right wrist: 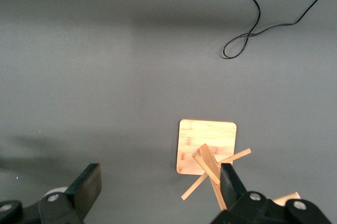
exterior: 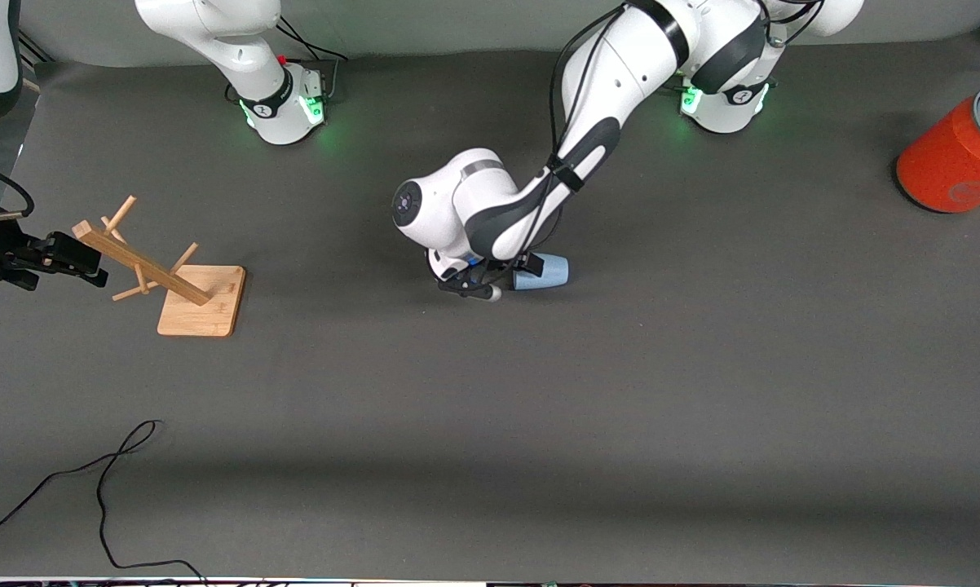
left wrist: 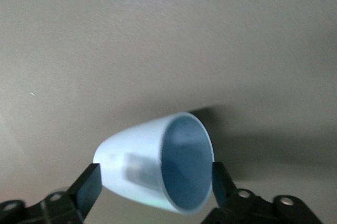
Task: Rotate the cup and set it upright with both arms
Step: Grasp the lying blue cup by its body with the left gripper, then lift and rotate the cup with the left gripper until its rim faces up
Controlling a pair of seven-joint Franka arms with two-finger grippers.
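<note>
The pale-blue cup (exterior: 547,271) lies on its side on the dark mat near the table's middle, its wide rim toward the right arm's end. The left arm reaches down from its base, and my left gripper (exterior: 524,274) is at the cup. In the left wrist view the cup (left wrist: 137,155) shows its darker blue inside. My left gripper (left wrist: 155,184) has one black finger against each side of it, not yet shut on it. My right gripper (exterior: 70,259) hangs open and empty over the mat beside the wooden rack. It is also in the right wrist view (right wrist: 158,187).
A wooden peg rack (exterior: 172,281) on a square base stands toward the right arm's end; its base (right wrist: 206,142) shows in the right wrist view. A large orange cylinder with a grey top (exterior: 959,151) stands at the left arm's end of the table. A black cable (exterior: 107,489) trails nearer the front camera.
</note>
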